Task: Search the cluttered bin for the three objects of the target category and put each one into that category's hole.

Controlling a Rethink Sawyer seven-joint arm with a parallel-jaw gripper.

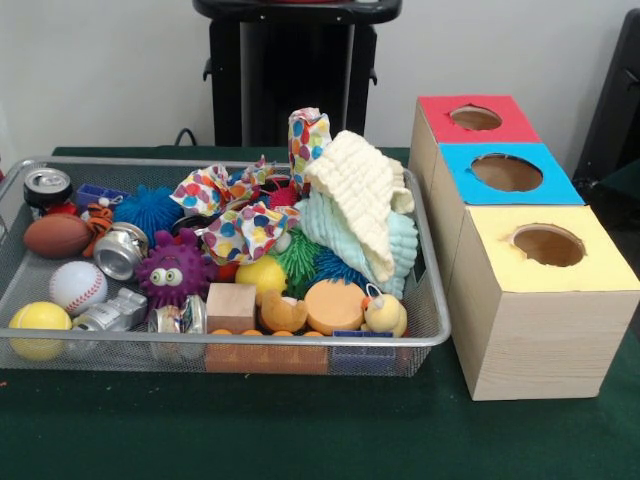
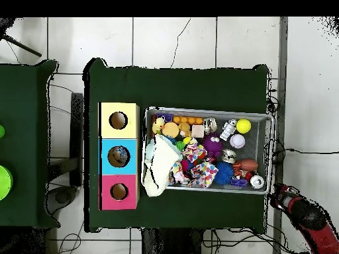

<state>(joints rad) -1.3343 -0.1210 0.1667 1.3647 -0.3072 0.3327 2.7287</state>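
Wire-mesh bin [image 1: 20, 180] looks fully loaded; I see nothing obviously delivered, though something shows inside the blue box's hole [image 2: 118, 156]. Arm [image 2: 306, 216] moving off the counter [image 2: 198, 86], jaws' state I can't tell. My read: all three picks left, target category unknown.

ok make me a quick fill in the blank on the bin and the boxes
1. The box with the red top stands farthest from the camera in the front view, the one with the ____ top sits in the middle.
2. The purple spiky toy has two big ____.
3. The baseball lies just behind a ____ ball in the front view.
4. The wire bin rests on a ____ tablecloth.

Missing words: blue; eyes; yellow; green
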